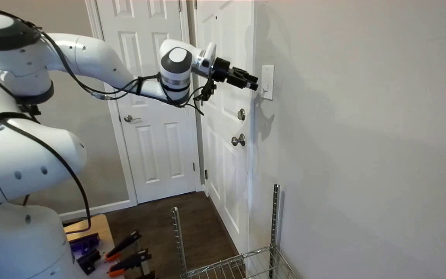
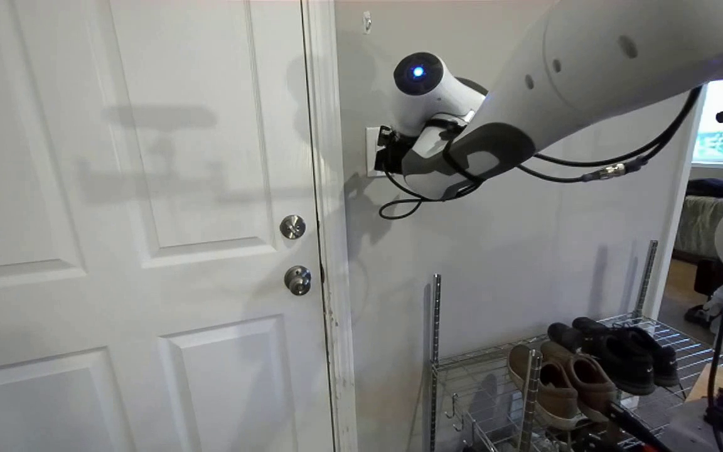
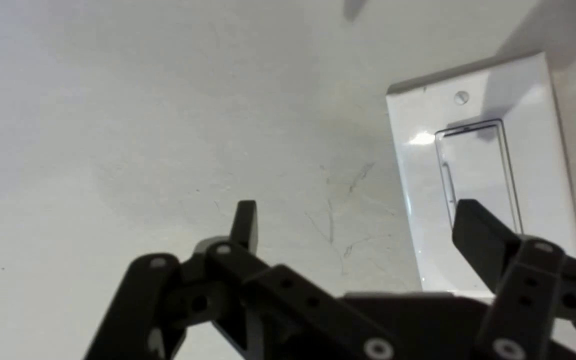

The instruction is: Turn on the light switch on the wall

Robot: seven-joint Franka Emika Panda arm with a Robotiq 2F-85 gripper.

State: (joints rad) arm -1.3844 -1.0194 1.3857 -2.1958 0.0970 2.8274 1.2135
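The light switch (image 1: 267, 82) is a white upright plate on the light grey wall (image 1: 362, 155), beside the door frame. In an exterior view the arm's wrist partly covers the switch (image 2: 373, 150). In the wrist view the switch (image 3: 478, 165) appears at the right, slightly tilted, with a paddle in its middle. My gripper (image 3: 363, 225) is open and empty. In the wrist view its right finger overlaps the lower paddle, and its left finger is over bare wall. In an exterior view the gripper (image 1: 252, 80) points at the wall just beside the plate; contact cannot be told.
A white panelled door (image 1: 223, 116) with a knob (image 1: 238, 140) and a deadbolt stands next to the switch. A wire rack (image 2: 481, 358) with upright metal posts and shoes stands below, against the wall. Cables (image 2: 399, 210) hang from the arm. A small hook (image 2: 367, 22) is above the switch.
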